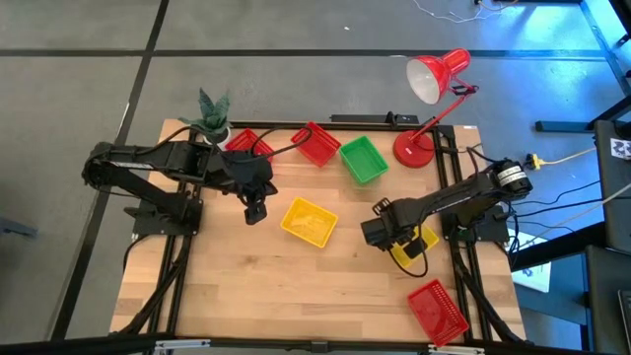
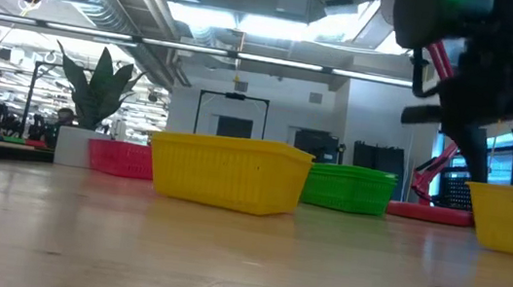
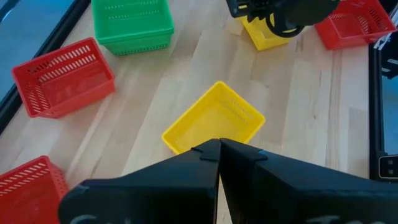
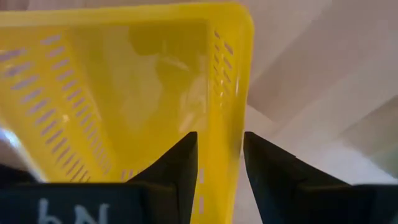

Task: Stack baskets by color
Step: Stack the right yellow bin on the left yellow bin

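Two yellow baskets rest upright on the wooden table: one mid-table (image 1: pixel 309 221) and one near the right edge (image 1: pixel 422 248). My right gripper (image 4: pixel 221 155) points down, open, over the right one (image 4: pixel 124 93). One finger stands inside and one outside a side wall (image 4: pixel 227 93) near a corner. My left gripper (image 1: pixel 254 211) hovers shut above the table, left of the middle yellow basket (image 3: pixel 214 121). A green basket (image 1: pixel 363 160) and two red baskets (image 1: pixel 315 144) (image 1: pixel 246 144) sit along the far side. A third red basket (image 1: pixel 437 311) sits at the near right.
A red desk lamp (image 1: pixel 429 89) stands at the far right corner. A potted plant (image 1: pixel 212 116) stands at the far left. Bare wood lies along the near side of the table (image 1: pixel 296 296). The right arm's cables hang beside the right yellow basket.
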You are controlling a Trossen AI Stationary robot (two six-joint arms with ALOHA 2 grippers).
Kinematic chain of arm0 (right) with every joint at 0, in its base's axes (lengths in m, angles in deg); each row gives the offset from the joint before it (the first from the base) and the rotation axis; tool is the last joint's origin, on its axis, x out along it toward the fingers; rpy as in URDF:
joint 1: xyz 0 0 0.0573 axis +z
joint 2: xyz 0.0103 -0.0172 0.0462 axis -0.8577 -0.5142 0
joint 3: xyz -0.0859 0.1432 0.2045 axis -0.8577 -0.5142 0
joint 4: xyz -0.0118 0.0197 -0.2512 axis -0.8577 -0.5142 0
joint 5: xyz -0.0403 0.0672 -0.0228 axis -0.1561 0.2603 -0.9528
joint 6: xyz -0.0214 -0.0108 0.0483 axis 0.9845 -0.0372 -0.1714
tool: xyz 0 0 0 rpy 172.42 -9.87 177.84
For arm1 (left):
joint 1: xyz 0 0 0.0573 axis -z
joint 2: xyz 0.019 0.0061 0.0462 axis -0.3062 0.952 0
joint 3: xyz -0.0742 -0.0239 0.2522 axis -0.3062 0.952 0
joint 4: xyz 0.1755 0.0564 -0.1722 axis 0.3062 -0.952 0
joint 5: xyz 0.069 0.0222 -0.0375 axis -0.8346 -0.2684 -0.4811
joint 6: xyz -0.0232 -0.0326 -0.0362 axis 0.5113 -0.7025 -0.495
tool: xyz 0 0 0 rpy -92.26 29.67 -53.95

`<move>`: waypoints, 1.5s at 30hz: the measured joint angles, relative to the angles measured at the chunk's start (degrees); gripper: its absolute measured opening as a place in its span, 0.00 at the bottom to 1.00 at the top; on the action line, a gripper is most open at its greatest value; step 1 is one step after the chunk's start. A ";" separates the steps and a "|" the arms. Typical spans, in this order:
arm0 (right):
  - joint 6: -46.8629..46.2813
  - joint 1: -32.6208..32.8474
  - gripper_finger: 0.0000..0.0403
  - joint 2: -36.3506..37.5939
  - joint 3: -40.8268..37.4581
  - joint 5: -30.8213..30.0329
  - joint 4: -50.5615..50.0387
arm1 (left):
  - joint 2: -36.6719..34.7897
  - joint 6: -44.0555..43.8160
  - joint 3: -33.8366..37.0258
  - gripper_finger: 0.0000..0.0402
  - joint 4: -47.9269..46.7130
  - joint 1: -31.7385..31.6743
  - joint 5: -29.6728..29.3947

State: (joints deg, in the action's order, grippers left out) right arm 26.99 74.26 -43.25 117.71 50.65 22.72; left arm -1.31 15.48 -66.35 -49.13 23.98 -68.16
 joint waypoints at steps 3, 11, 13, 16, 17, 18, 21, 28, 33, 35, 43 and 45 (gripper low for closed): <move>0.03 -0.02 0.32 -0.01 -2.18 0.04 3.26 | 0.00 0.02 0.00 0.00 0.00 0.00 0.00; -7.81 -0.80 0.14 0.00 -3.80 -0.62 8.45 | 0.00 -0.06 0.00 0.00 0.00 0.00 -0.02; -10.86 -1.69 0.04 0.01 -2.32 1.08 8.36 | 0.00 -0.30 0.00 0.00 0.00 0.00 -0.01; -16.05 -3.11 0.03 0.01 0.82 2.11 8.04 | 0.00 -0.46 0.00 0.00 -0.01 0.00 -0.02; -17.60 -3.69 0.03 0.01 2.38 2.13 7.80 | 0.00 -0.46 0.00 0.00 -0.02 0.00 -0.02; -18.84 -4.37 0.02 0.01 4.14 2.19 7.25 | 0.00 -0.46 0.00 0.00 -0.06 0.00 0.00; -23.67 -6.57 0.02 0.01 10.69 2.91 4.35 | 0.00 -0.48 0.00 0.00 -1.02 0.00 -0.02; -39.53 -12.98 0.01 -1.00 25.52 5.87 7.58 | 0.02 -0.46 0.00 0.00 -3.30 0.00 -0.02; -41.85 -16.61 0.01 -5.49 31.48 8.29 15.77 | 0.02 -0.17 0.00 0.00 -3.92 -0.02 -0.47; -40.62 -17.77 0.01 -7.95 33.66 9.98 18.21 | 0.02 -0.08 0.00 0.00 -4.15 -0.02 -0.46; -38.57 -20.22 0.00 -16.94 37.80 10.49 17.17 | 0.02 0.02 0.00 0.00 -4.91 -0.02 -0.46; -37.85 -20.37 0.00 -18.53 37.73 10.76 15.17 | 0.02 0.02 0.00 0.00 -4.92 -0.02 -0.46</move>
State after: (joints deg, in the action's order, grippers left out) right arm -10.86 53.89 -61.78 155.44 61.41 37.89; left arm -1.28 15.50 -66.35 -54.05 23.96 -68.61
